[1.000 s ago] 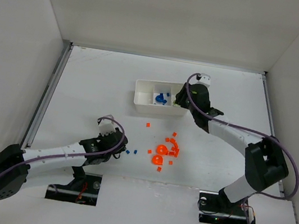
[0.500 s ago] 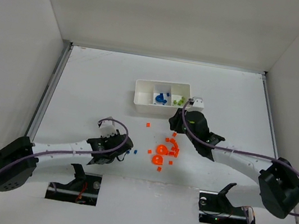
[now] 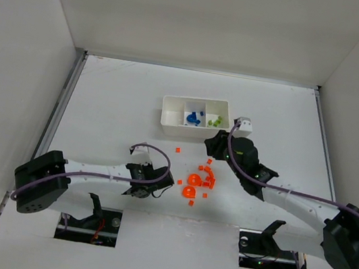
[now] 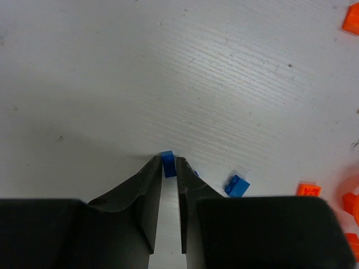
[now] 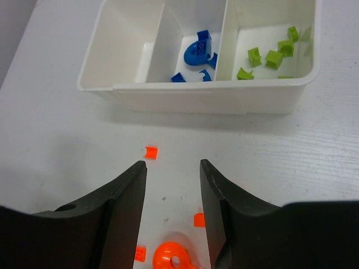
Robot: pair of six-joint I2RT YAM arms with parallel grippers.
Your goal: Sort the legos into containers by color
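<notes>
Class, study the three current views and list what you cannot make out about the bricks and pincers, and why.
1. Left wrist view: whether the left pincer truly clamps the blue brick at its tips; contact is unclear.
2. Right wrist view: the rounded orange piece is cut off by the bottom edge.
3. Top view: the green bricks are too small to count.

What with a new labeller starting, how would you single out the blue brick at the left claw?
Start at the white tray; in front of it lies the orange pile, with the left claw just to its left. The blue brick stands between that claw's tips, whereas its blue neighbour lies outside them.
</notes>
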